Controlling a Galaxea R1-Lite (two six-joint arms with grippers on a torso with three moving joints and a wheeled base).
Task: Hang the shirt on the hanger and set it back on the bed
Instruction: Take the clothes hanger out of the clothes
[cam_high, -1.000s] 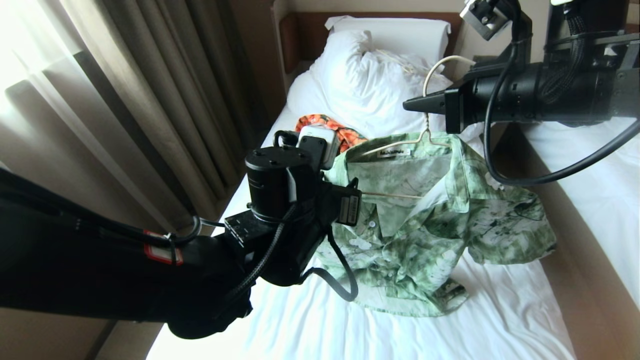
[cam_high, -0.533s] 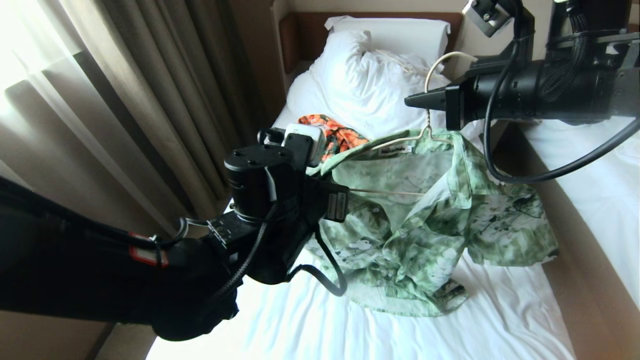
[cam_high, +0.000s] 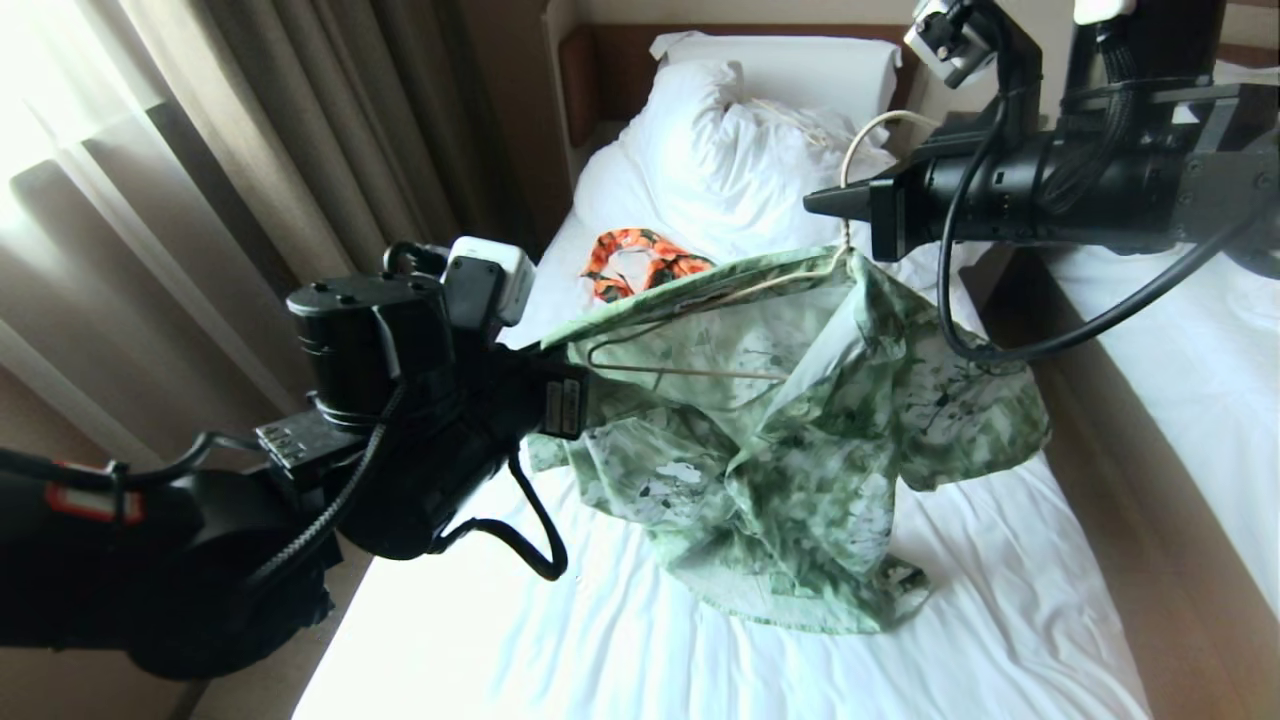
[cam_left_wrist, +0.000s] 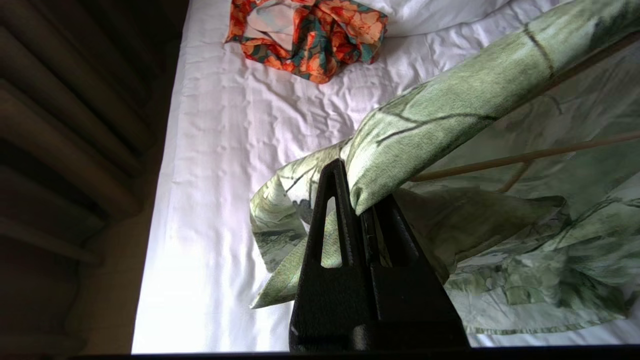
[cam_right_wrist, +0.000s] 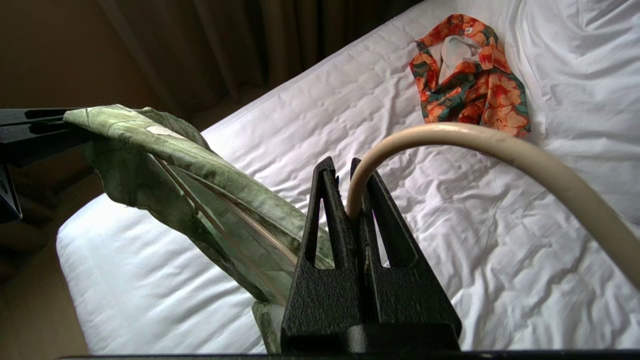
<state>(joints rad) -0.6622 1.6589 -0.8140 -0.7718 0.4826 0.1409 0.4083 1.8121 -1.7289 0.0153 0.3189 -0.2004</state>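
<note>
Shirt (cam_high: 790, 430) is seen in the head view lifted partly above the bed (cam_high: 620, 640); its lower hem rests on the sheet, while the upper part is stretched between two grippers. The left gripper (cam_high: 585, 392) is closed on the shirt's left shoulder edge. The right gripper (cam_high: 815, 203) is closed on the hanger (cam_high: 700, 372) at its neck, under the curved hook. The hanger frame is visible in the shirt's open neck. An orange garment (cam_high: 640, 265) lies near the pillow (cam_high: 760, 150).

In the left wrist view, the left gripper (cam_left_wrist: 362, 210) is shown pinching a fold of the shirt (cam_left_wrist: 450, 105); a hanger (cam_left_wrist: 525, 156) bar is seen beside it.

In the right wrist view, the right gripper (cam_right_wrist: 345, 200) is clamped on the hanger (cam_right_wrist: 500, 150), and the shirt (cam_right_wrist: 200, 185) hangs beyond it above the bed (cam_right_wrist: 450, 240).
</note>
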